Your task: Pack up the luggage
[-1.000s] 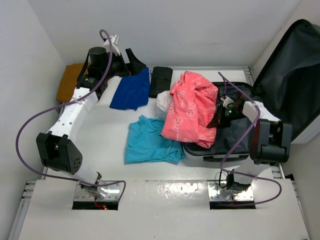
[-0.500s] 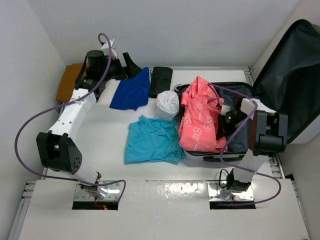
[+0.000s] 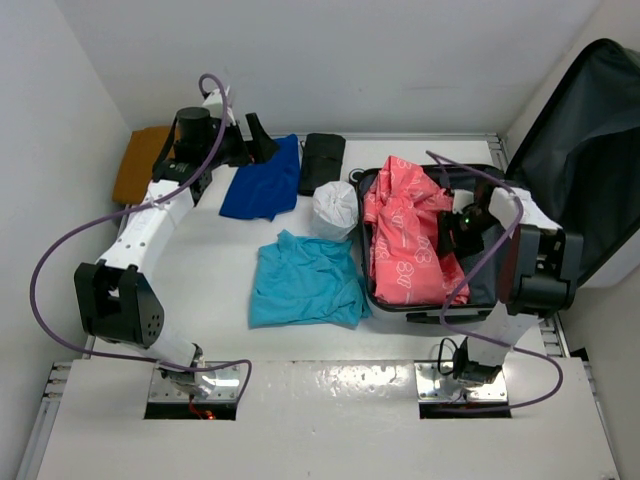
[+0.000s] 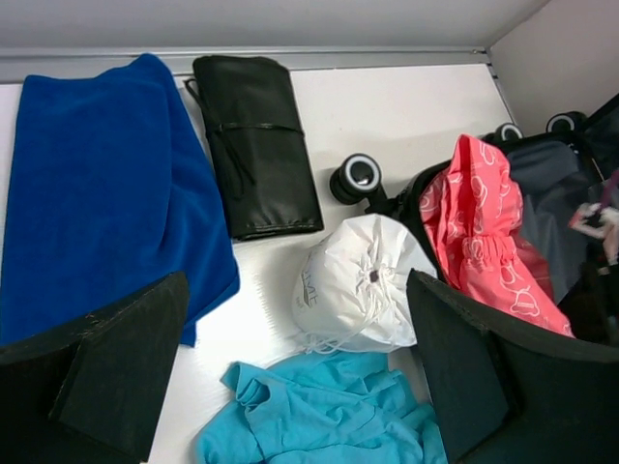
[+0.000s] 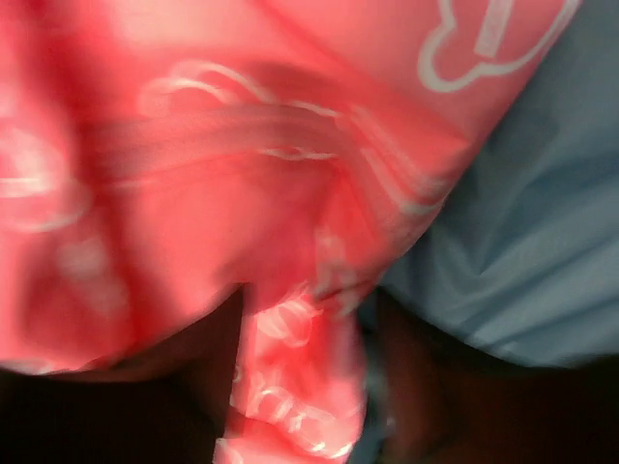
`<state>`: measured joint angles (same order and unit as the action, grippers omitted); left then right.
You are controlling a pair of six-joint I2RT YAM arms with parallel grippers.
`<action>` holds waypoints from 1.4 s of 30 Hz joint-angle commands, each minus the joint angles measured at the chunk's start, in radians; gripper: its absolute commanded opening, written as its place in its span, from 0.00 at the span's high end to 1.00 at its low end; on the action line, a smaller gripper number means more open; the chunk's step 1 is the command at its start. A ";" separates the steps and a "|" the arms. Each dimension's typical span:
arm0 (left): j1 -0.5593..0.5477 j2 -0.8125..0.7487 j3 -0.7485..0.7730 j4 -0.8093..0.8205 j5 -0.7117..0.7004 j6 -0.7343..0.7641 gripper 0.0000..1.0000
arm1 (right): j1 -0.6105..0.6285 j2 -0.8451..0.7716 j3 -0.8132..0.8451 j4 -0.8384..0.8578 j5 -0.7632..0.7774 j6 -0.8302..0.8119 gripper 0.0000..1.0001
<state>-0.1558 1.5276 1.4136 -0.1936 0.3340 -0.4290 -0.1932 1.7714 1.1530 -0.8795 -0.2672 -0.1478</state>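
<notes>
The luggage [image 3: 575, 140] lies open at the right of the table [image 3: 210, 270] so the right gripper [image 3: 453, 231] can lay the pink garment [image 3: 405, 240] inside, with cloth between its fingers though I cannot tell whether it grips, while the left gripper [image 4: 295, 372] hovers spread wide and empty at far left.

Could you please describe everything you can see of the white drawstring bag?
The bag is a soft, rounded white fabric pouch, cinched shut by a drawstring, with faint grey print on one side. It lies on the table against the luggage's left rim, between the black roll and the teal shirt, which its loose cords reach. Nothing grips it.
</notes>
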 commanded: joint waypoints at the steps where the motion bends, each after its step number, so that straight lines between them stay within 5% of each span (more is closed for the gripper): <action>1: 0.012 -0.029 -0.019 0.029 -0.010 0.035 0.00 | -0.034 -0.113 0.086 -0.050 -0.137 0.002 0.38; 6: 0.021 -0.060 -0.051 0.040 0.002 0.075 0.00 | -0.057 -0.285 0.087 0.094 -0.288 0.173 0.35; 9: 0.021 -0.069 -0.077 0.062 0.002 0.075 0.00 | -0.016 -0.345 0.004 0.399 -0.333 0.378 0.57; 14: 0.050 -0.060 -0.088 0.071 -0.027 0.062 0.00 | 0.139 -0.202 0.109 0.600 -0.222 0.481 0.74; 24: 0.122 -0.050 -0.137 0.100 -0.027 0.044 0.00 | 0.228 0.023 0.082 0.847 -0.078 0.542 0.77; 34: 0.226 0.031 -0.128 0.100 -0.105 0.006 0.00 | 0.351 0.129 -0.027 0.651 0.000 0.416 0.80; 39: 0.248 0.166 0.019 0.023 -0.280 0.111 0.00 | 0.377 0.137 -0.023 0.605 0.017 0.407 0.80; 42: 0.248 0.311 0.157 -0.030 -0.390 0.249 0.00 | 0.374 0.129 0.027 0.508 0.000 0.387 0.64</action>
<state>0.0887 1.7302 1.4284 -0.1963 0.0868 -0.3168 0.1616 1.8889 1.1603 -0.1894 -0.2600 0.2714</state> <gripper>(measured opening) 0.997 0.330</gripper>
